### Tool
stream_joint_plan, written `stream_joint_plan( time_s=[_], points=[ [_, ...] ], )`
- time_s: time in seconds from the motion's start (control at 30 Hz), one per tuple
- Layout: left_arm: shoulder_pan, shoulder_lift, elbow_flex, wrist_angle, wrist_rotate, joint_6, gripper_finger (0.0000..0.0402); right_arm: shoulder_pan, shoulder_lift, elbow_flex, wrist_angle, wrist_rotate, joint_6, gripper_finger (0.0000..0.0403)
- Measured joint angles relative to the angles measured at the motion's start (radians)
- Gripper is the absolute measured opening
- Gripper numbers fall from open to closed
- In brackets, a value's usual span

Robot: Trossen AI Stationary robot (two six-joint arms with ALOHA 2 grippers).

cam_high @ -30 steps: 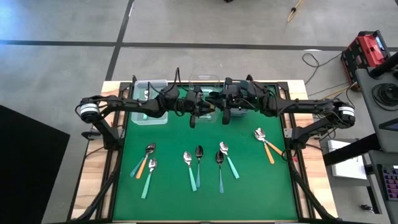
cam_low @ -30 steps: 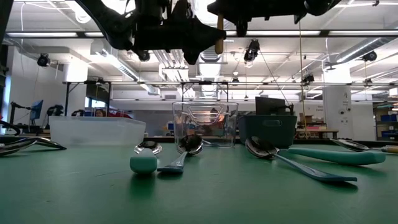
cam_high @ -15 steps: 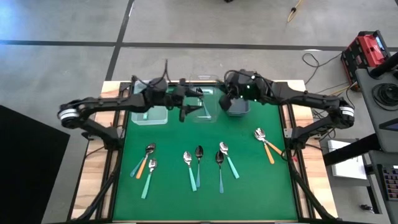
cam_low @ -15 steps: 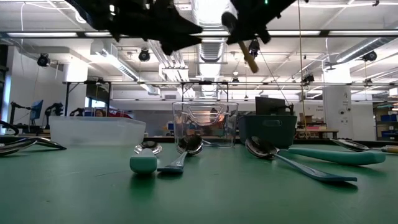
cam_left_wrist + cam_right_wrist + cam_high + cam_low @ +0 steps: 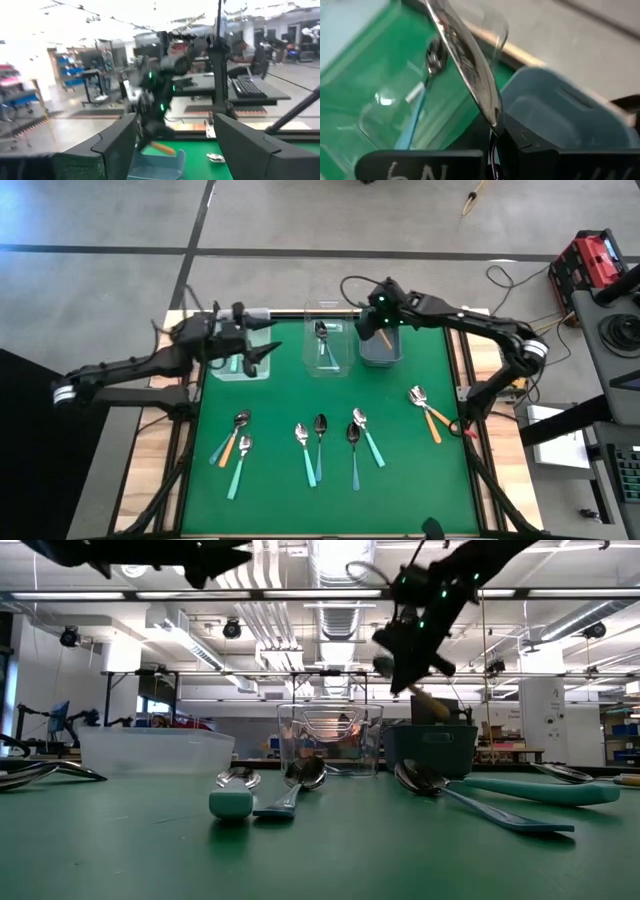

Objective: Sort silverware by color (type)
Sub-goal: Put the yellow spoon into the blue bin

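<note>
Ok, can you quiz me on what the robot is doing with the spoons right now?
1. True or false: the left pincer is holding a spoon.
2. The spoon in the right pincer has a handle that is: A mint, B orange, C blue.
3. Fill the gap: the right pincer hangs over the ____ bin.

Key
1. False: it is open and empty, over the left clear bin.
2. B.
3. Grey: the grey bin at the far edge of the green mat.
</note>
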Motion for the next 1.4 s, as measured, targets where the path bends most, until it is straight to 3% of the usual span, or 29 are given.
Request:
stream_joint_plan(
  time_s=[0.23,0.43,0.97,1.13,1.3,1.4],
  points=[
    [0.000,-0.165,-0.074,-0.007,-0.112,0.017,0.0247,-0.009,0.103,0.000,-0.001,-0.004,0.032,0.0009],
    [0.000,-0.249,-0.103,-0.006,-0.121,0.018,0.0247,-0.013,0.124,0.000,-0.015,-0.004,0.063,0.0009],
    [0.000,-0.302,-0.121,-0.010,-0.121,0.015,0.0247,-0.026,0.175,0.000,-0.024,-0.004,0.122,0.0009],
    [0.000,-0.302,-0.121,-0.010,-0.121,0.015,0.0247,-0.064,0.159,-0.001,-0.024,-0.151,0.077,0.0009],
    [0.000,-0.303,-0.121,-0.011,-0.121,0.015,0.0247,-0.136,0.158,-0.001,-0.017,-0.220,0.005,0.0009],
    [0.000,-0.303,-0.121,-0.011,-0.121,0.015,0.0247,-0.187,0.158,-0.001,-0.017,-0.332,-0.042,0.0009]
  ],
)
